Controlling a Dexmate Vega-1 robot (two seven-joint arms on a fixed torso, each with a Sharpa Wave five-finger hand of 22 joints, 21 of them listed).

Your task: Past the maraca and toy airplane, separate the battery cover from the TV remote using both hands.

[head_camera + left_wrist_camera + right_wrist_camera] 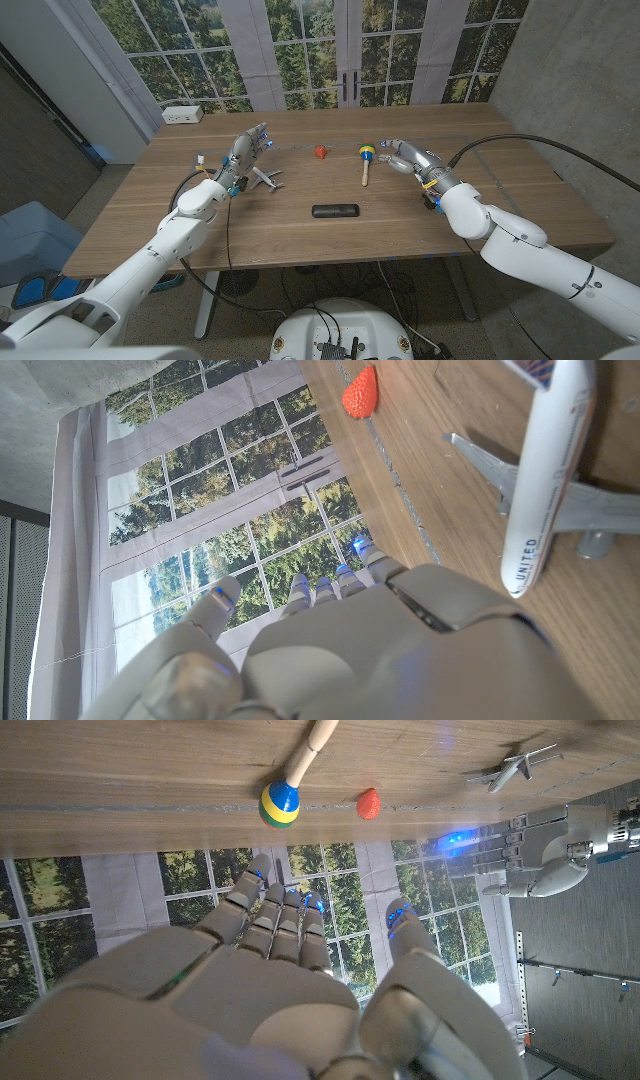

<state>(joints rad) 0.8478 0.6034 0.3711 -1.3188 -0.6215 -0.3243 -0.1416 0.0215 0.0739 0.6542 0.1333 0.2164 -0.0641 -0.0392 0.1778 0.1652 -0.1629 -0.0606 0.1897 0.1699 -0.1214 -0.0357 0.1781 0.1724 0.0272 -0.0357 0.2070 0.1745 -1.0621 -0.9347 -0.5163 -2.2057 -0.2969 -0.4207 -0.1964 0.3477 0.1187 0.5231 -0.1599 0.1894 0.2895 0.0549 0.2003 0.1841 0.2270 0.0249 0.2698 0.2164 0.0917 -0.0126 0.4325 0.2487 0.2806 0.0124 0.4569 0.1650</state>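
Worktop (300,240) looked like matt brown wood with visible grain and plank seams. My left hand (247,148) and right hand (400,154) showed smooth grey shells, plastic-looking, slight sheen. Toy airplane (545,480) had a glossy white body with grey wings, plastic or painted metal, I couldn't tell. Maraca (366,162) had a pale bare-wood handle and a painted glossy head. TV remote (334,211) read as matt black. Strawberry-like toy (360,392) was red with a dimpled surface.

Even, soft daylight-like brightness fills the head view with only faint shadows on the wooden table (300,240), straight lines bow towards its edges, and both wrist views blur on the near hand backs.
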